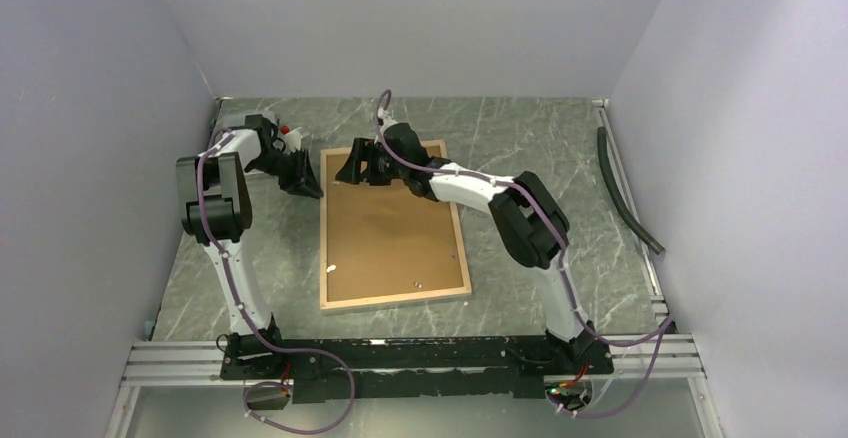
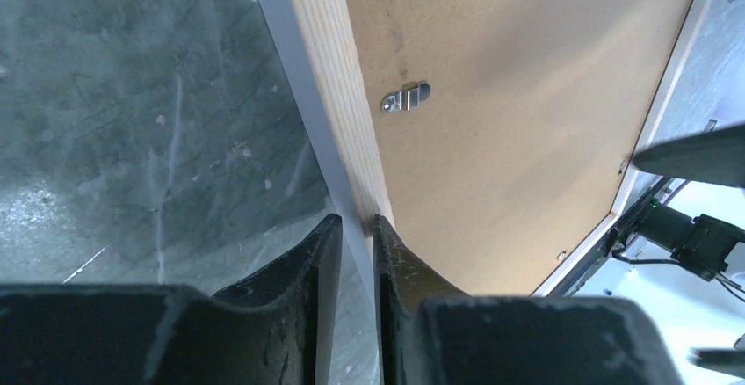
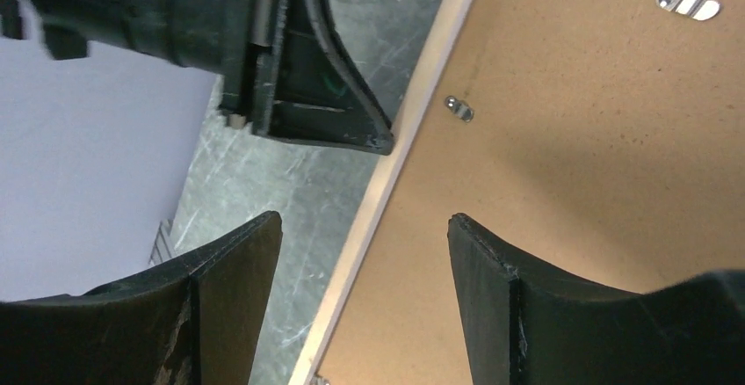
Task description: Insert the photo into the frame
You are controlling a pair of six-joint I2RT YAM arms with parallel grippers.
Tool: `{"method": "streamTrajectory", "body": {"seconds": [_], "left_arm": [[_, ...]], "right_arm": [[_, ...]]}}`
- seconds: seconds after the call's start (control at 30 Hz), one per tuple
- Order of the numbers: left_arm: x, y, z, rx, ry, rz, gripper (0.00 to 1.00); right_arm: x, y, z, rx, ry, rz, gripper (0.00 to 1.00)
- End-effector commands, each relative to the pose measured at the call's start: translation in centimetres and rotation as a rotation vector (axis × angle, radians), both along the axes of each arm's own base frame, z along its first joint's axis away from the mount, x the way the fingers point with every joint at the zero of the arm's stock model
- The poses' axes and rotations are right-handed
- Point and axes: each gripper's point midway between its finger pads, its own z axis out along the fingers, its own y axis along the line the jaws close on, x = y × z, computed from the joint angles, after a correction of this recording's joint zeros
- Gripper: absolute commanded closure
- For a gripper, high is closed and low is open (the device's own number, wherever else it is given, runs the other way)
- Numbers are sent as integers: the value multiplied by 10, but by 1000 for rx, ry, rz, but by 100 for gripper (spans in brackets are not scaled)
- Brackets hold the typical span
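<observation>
The frame [image 1: 395, 301] lies face down on the table, its light wood back up, with the brown backing board [image 1: 390, 228] set in it. The photo is not visible in any view. My left gripper [image 1: 305, 180] is at the frame's left side. In the left wrist view it [image 2: 358, 222] is closed on the frame's left border [image 2: 329, 51], whose silver-white side shows between the fingers. My right gripper [image 1: 350, 168] is open over the frame's far left part. In the right wrist view it [image 3: 365, 222] straddles the wood border [image 3: 413, 130], with the left gripper's fingertips [image 3: 378, 143] just ahead.
Small metal clips sit on the backing board [image 2: 405, 98] [image 3: 688, 3]. A small white and red object [image 1: 288, 133] lies behind the left arm. A black hose [image 1: 625, 193] runs along the right wall. Grey walls enclose the table on three sides.
</observation>
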Motion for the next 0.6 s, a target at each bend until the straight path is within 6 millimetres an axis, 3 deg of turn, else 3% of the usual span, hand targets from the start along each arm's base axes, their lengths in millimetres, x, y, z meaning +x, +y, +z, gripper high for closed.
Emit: {"method": "streamTrajectory", "body": {"seconds": [0.0, 0.2, 0.57], "left_arm": [[14, -7, 6, -23, -53, -14, 77], [6, -5, -7, -8, -36, -33, 86], [-6, -12, -17, -29, -14, -45, 91]], "right_arm": [[2, 16, -13, -2, 37, 79, 28], [10, 27, -36, 4, 67, 95, 29], [35, 39, -57, 20, 76, 85, 31]]}}
